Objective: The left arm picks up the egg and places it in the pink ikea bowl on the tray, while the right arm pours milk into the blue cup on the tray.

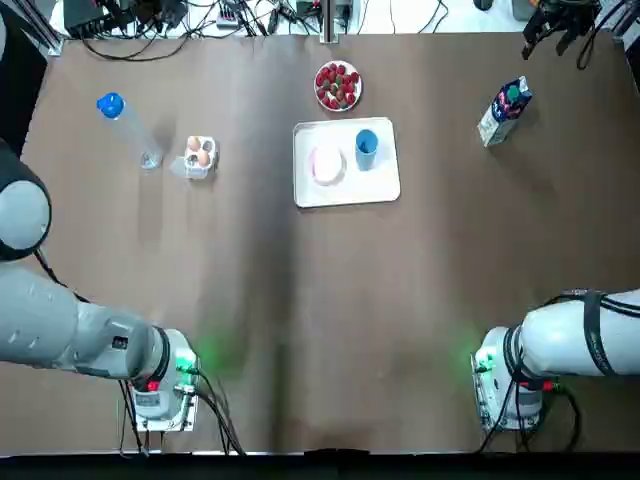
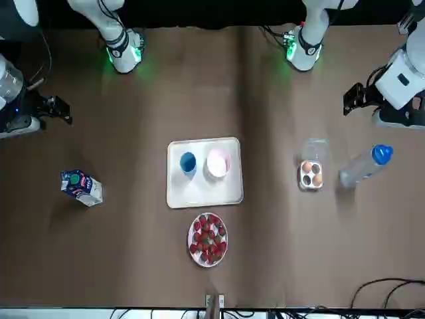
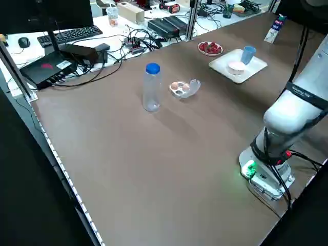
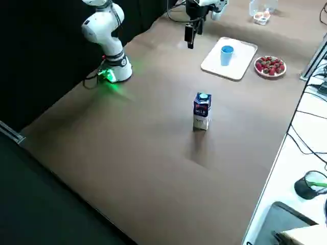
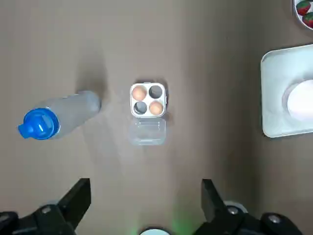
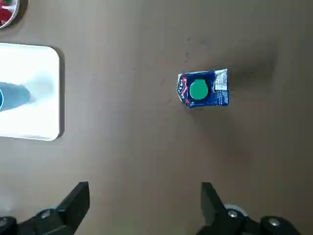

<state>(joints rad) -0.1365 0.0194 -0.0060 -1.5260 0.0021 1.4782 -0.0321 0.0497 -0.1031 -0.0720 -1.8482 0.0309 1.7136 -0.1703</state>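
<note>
Plainly, neither of my hands held anything. My left gripper (image 5: 145, 188) hung high over the table with its fingers spread wide. The egg carton (image 5: 148, 100) lay far below, ahead of the fingertips and roughly centred between them. Two eggs sat in diagonal cells; I would have taken the egg (image 5: 139, 92) in the far cell. The clear lid (image 5: 147, 131) lay folded open on the side nearer my fingers. A water bottle (image 5: 54, 117) stood just beside the carton on my outer side. The tray (image 5: 274, 93) with the pink bowl (image 5: 299, 103) lay well off on the inner side.

My right gripper (image 6: 144, 188) hung spread just as wide. The milk carton (image 6: 201, 89) stood upright below and ahead, well right of the midline, in line with the right-hand finger. The blue cup (image 1: 366, 145) was on the tray, close beside the bowl.

I judged the egg the riskier job. The cells were tight, so a fingertip could catch the carton wall, the lid or the other egg. Too firm a squeeze would crack the shell, and the light carton might lift with it. The bottle could be knocked on my way down. The milk's green cap looked shut, a hard grip could buckle the carton, and a fast tilt would splash the tray. My arms might also crowd each other there.
</note>
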